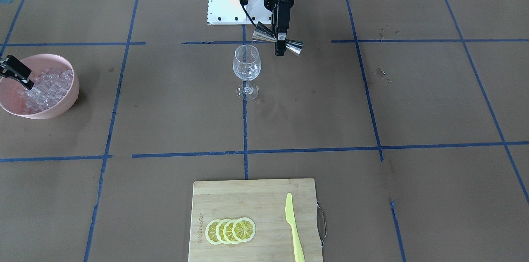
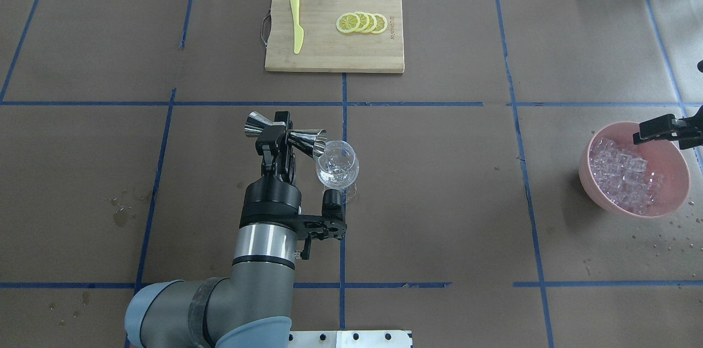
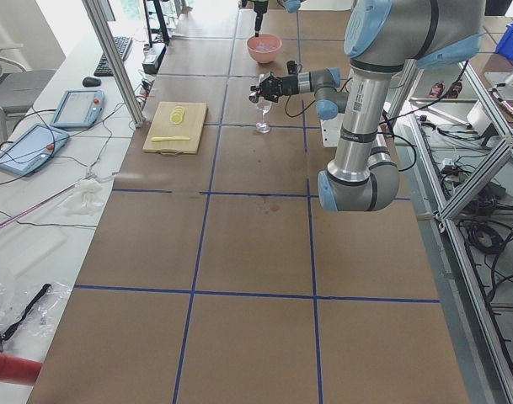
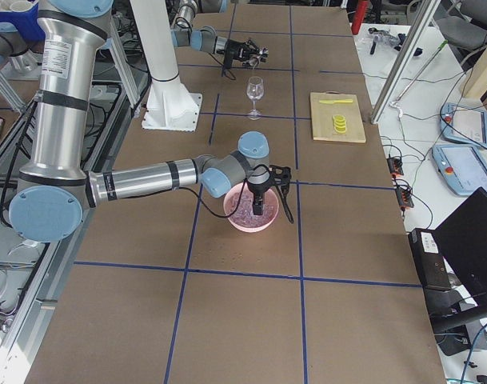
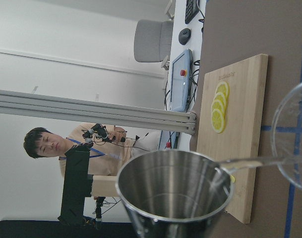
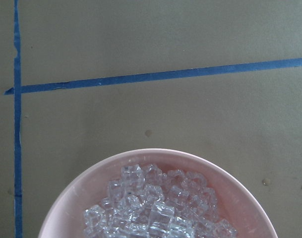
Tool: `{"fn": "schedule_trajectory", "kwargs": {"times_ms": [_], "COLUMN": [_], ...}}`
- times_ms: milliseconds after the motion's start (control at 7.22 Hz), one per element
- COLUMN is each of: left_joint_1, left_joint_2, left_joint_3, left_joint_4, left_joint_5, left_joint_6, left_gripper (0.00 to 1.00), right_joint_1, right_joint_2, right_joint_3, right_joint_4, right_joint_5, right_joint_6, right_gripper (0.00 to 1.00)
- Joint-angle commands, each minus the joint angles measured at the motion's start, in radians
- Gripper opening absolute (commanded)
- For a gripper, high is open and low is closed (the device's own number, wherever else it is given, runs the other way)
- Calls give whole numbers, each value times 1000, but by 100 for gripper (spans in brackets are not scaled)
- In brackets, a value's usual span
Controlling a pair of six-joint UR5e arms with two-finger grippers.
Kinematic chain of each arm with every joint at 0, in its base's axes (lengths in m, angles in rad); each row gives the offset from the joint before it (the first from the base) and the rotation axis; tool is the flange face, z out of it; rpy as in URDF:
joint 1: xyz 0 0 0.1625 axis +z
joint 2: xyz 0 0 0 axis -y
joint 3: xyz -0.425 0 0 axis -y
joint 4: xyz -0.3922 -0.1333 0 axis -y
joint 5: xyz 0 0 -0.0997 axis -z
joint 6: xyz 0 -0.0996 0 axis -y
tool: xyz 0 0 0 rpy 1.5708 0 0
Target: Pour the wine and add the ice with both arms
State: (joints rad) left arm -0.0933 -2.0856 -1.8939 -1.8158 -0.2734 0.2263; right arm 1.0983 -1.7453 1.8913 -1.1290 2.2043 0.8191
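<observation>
My left gripper (image 1: 281, 44) is shut on a steel jigger (image 1: 261, 34), also in the overhead view (image 2: 307, 142). It holds the jigger tipped on its side at the rim of the clear wine glass (image 1: 246, 67). A thin clear stream runs from the jigger (image 5: 175, 188) into the glass (image 5: 294, 144), which holds a little liquid. My right gripper (image 1: 25, 82) hangs over the pink bowl (image 1: 70, 101) on my right. Its fingers look spread, with both tips above the ice (image 1: 47, 86). The right wrist view shows the ice (image 6: 158, 208) heaped in the bowl (image 6: 81, 188).
A wooden cutting board (image 1: 248, 196) lies at the table's far side from me, with lemon slices (image 1: 231, 230) and a yellow knife (image 1: 294, 229). My white base (image 1: 223, 1) stands behind the glass. Blue tape lines cross the brown paper.
</observation>
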Motion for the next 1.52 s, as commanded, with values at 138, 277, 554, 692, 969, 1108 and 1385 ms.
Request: {"fn": "schedule_trajectory", "kwargs": {"times_ms": [138,277,554,692,969,1108,1385], "left_joint_1": [1,1,3,4,3,1,-2], "left_joint_2": [-2,-2,-2,4,45,88,224], "left_joint_3": [-1,-2,-7,1,1,-5,-7], "left_joint_4": [0,-8,-38,-150,-256,-322,-521], "left_joint_5": [3,3,3,2,3,3,3], "left_joint_6": [13,13,2,-2,-2,-2,-2], "left_gripper": [0,0,0,0,0,0,0], "right_joint_1": [0,0,0,0,0,0,0], "right_joint_2": [1,1,6,6,6,6,4], "right_joint_3": [-5,-5,-6,-6,-6,-8,-30], "right_joint_4": [0,0,0,0,0,0,3], "right_joint_5": [0,0,0,0,0,-2,-6], "right_joint_6": [0,2,0,0,-1,-3,-8], "right_gripper": [100,100,100,100,100,100,100]}}
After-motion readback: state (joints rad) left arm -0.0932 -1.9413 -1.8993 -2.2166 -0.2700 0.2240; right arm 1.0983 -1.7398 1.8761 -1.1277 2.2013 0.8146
